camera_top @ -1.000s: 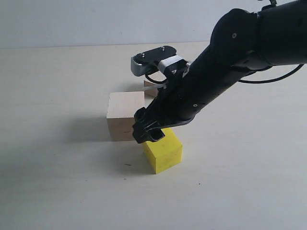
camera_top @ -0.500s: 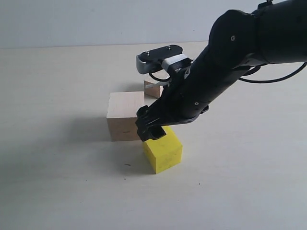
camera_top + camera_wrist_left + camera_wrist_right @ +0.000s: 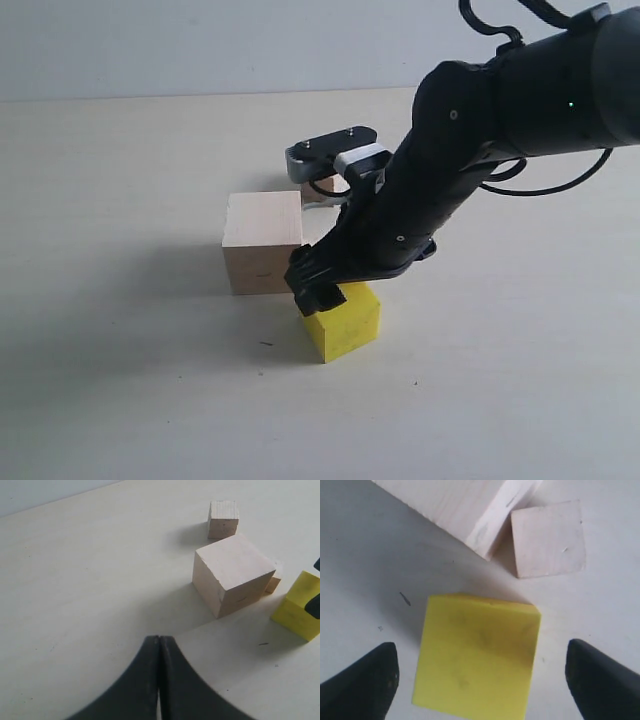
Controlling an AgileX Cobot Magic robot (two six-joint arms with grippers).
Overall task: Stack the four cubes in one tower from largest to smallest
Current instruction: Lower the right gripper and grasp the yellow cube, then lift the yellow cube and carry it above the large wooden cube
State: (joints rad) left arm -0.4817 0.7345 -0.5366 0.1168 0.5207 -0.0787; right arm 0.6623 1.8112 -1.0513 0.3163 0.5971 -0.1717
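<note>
Progress: nothing stacked, tower all to build | yellow cube (image 3: 345, 320) sat on the table (image 3: 120, 380) just beside the big wooden cube (image 3: 262, 245), a small cube (image 3: 223, 519) and a second small cube (image 3: 274, 582) near it | right gripper (image 3: 480, 652) hung spread wide over the yellow cube, gripping nothing | left gripper (image 3: 159, 642) was pinched together, empty

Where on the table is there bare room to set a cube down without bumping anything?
Bare table runs wide left of the large wood cube and in front of the yellow cube. The middle is crowded: the right tool hangs open over the yellow cube, and a small wood cube sits close by the large one.
</note>
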